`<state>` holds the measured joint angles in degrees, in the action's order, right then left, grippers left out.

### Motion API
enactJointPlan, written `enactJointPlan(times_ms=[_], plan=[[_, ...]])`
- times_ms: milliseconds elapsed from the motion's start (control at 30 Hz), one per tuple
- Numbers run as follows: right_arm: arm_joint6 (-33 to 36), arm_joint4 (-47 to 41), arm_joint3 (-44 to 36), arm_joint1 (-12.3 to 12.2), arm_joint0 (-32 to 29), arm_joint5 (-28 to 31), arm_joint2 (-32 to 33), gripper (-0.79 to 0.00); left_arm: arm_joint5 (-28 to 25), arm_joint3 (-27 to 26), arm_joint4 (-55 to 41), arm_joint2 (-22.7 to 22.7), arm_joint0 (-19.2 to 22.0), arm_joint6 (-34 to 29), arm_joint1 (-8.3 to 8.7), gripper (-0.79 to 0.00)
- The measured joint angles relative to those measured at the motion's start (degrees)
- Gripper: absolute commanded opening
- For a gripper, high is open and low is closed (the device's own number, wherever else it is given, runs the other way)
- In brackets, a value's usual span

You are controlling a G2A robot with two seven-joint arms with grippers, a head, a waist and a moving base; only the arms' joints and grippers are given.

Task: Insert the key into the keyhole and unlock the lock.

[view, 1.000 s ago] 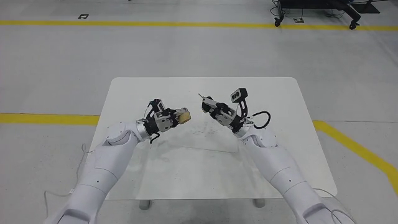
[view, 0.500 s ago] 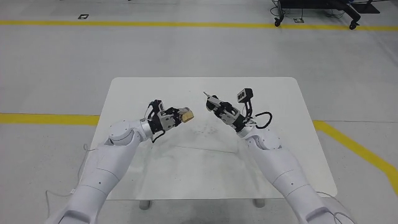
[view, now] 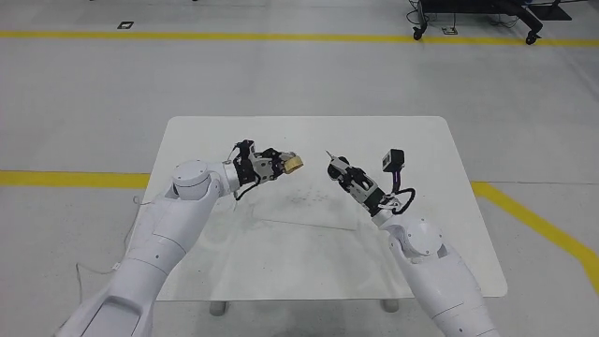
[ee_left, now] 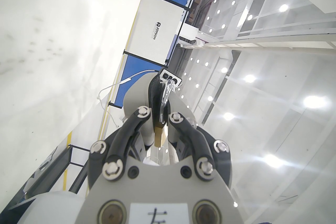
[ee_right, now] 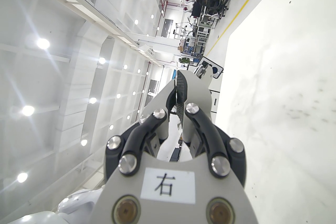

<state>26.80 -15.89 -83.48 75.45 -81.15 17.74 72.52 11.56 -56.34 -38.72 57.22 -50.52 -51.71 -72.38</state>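
Note:
A small brass padlock (view: 292, 163) is held above the middle of the white table (view: 421, 140) by my left gripper (view: 278, 164), which is shut on it. In the left wrist view the silver shackle sits between the fingers and the brass body sticks out past the left gripper (ee_left: 160, 104). A short way to the right, my right gripper (view: 340, 171) is shut on the key (view: 328, 156), whose thin tip points up and toward the lock. The right gripper (ee_right: 178, 93) has its jaws pressed together, and the key shows there edge-on. Lock and key are apart.
The table top has faint dark smudges (view: 304, 197) near its middle. A yellow floor line (view: 281, 36) runs beyond the far edge, with a dark wheeled frame (view: 482, 5) at the back right.
Both grippers have shifted to the right over the table, each keeping its hold. The lock has also gone slightly farther from me. The gap between lock and key stays open.

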Motion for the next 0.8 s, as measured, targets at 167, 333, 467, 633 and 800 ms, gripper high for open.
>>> enactJointPlan(times_ms=[167,333,467,633,800], plan=[[0.0,0.01,-0.05,0.0,-0.02,-0.01,0.0,-0.785,0.0,0.0,0.0,0.0,0.0,0.0,0.0,-0.785],[-0.37,-0.07,-1.22,0.04,-0.5,-0.49,-0.37,-0.785,-0.43,-0.61,0.52,0.16,-0.57,2.54,-0.05,-0.785],[-0.37,-1.61,-5.2,0.18,-2.82,-4.1,-2.21,-0.785,-1.03,-1.68,0.78,0.58,-0.82,5.76,-0.16,-0.785],[-1.5,-3.22,-5.76,0.68,-3.45,-8.46,-5.54,-0.785,-3.25,-2.96,3.23,0.29,-1.49,8.64,-0.28,-0.785],[-3.81,-3.12,-5.11,1.09,-2.37,-10.87,-7.47,-0.785,-4.0,-3.75,4.79,0.25,-2.02,9.9,-0.32,-0.785]])
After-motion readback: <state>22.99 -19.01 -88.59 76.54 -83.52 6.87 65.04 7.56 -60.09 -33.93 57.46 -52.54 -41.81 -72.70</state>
